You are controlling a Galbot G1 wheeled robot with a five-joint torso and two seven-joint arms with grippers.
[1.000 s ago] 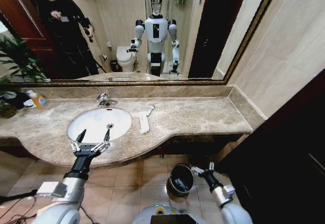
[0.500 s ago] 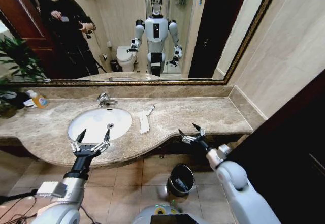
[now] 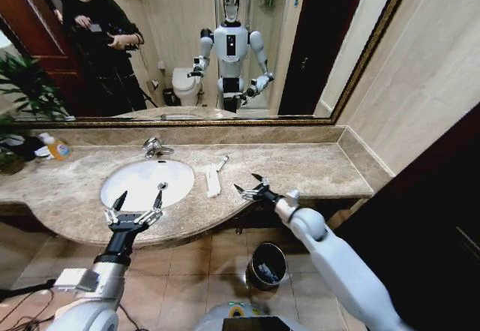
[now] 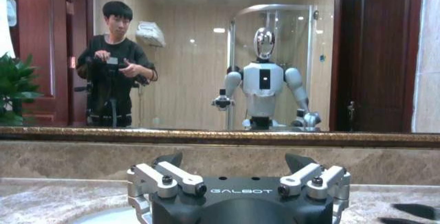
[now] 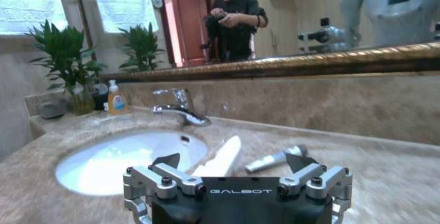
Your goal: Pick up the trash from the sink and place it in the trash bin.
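The white oval sink (image 3: 135, 185) sits in the marble counter, with a chrome faucet (image 3: 155, 148) behind it. A long white packet (image 3: 213, 181) lies on the counter just right of the sink, and a thin grey tube (image 3: 223, 163) lies behind the packet. My right gripper (image 3: 250, 187) hovers open over the counter, a little right of the packet. The right wrist view shows the packet (image 5: 221, 158) and tube (image 5: 276, 158) just ahead of its spread fingers. My left gripper (image 3: 139, 200) stands open above the sink's front rim. The black trash bin (image 3: 268, 265) is on the floor below the counter.
An orange bottle (image 3: 55, 147) and a dark cloth bundle (image 3: 19, 148) stand at the counter's far left beside a plant (image 3: 26, 87). A wide mirror (image 3: 187, 46) backs the counter. A dark door panel (image 3: 420, 218) closes the right side.
My right arm has swung up from just below counter height to above the counter and moved left toward the packet. The left arm has not moved.
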